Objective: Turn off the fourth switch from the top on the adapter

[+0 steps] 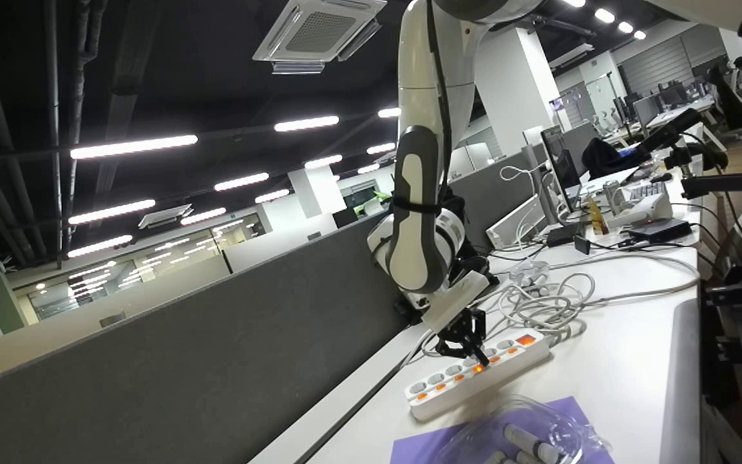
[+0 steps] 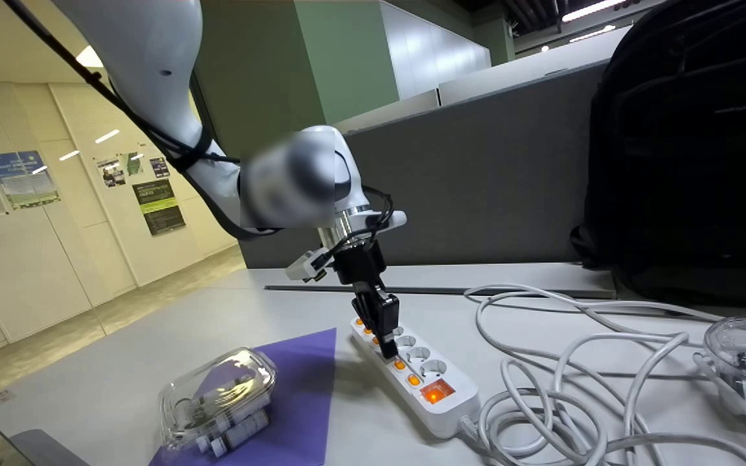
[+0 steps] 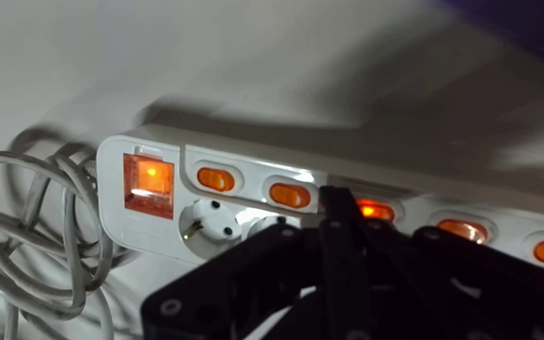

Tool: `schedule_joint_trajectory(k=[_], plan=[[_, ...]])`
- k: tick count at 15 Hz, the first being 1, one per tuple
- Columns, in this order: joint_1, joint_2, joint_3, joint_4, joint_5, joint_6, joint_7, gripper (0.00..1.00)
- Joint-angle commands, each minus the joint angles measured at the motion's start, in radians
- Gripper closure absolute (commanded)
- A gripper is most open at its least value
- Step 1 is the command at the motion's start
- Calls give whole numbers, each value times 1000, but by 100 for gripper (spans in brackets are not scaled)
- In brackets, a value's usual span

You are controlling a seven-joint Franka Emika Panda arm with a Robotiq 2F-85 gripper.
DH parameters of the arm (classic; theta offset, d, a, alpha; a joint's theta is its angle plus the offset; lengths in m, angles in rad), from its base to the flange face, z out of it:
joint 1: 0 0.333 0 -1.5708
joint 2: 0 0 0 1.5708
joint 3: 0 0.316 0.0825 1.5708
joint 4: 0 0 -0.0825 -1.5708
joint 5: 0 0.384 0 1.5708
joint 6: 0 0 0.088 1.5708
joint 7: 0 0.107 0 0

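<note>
The white adapter (image 1: 493,385) lies on the desk with a row of sockets and small orange switches; it also shows in the other views (image 2: 457,398) (image 3: 111,184). Its large orange main switch (image 3: 151,182) glows at the cord end. One small switch (image 3: 377,210) is lit, partly behind the fingertips; the lit switch also shows in an exterior view (image 1: 478,369). The other visible small switches look unlit. My gripper (image 3: 340,196) is shut and empty, pointing down at the strip beside the lit switch. Whether the tips touch the switch is hidden.
A tangle of white cables (image 2: 574,414) lies at the adapter's cord end. A purple sheet (image 2: 308,388) with a clear plastic box (image 2: 217,395) of small bottles lies beside the strip. A dark partition (image 1: 216,361) stands behind. A black backpack (image 2: 690,142) is at the back.
</note>
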Motion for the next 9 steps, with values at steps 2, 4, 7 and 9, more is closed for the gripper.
schedule_joint_trajectory(k=[2,4,7,9], plan=[[7,-11,-11,-2,8,8,6,100],[8,-12,-9,-2,9,11,4,100],[13,-18,-9,-2,5,23,2,100],[17,-22,-9,-2,4,33,2,100]])
